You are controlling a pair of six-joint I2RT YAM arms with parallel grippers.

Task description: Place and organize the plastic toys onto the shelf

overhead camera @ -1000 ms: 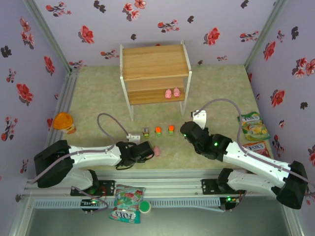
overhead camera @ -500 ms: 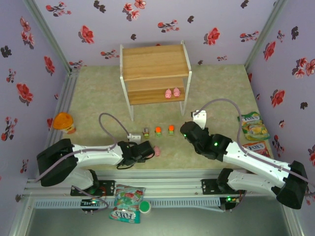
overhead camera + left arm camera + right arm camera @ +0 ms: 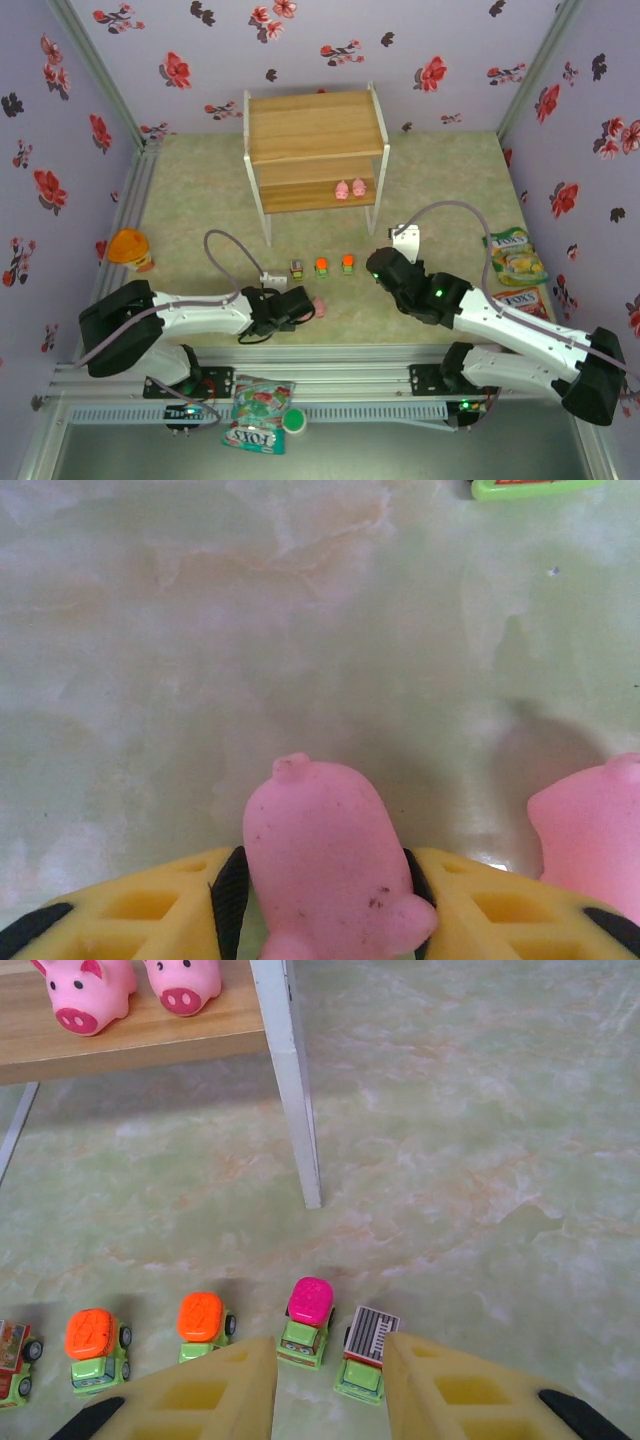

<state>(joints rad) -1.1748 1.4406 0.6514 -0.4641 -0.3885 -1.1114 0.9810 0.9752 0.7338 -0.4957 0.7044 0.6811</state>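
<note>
My left gripper is part open around a pink pig, with its yellow fingers at both flanks. A second pig sits just to the right of it, and the edge of a green car lies well ahead. My right gripper is partly open and holds nothing. A pink-topped car and a grey-topped car stand just ahead of its gap, and two orange-topped cars stand off to its left. Farther ahead and to the left, two more pigs sit on the lower board of the shelf.
</note>
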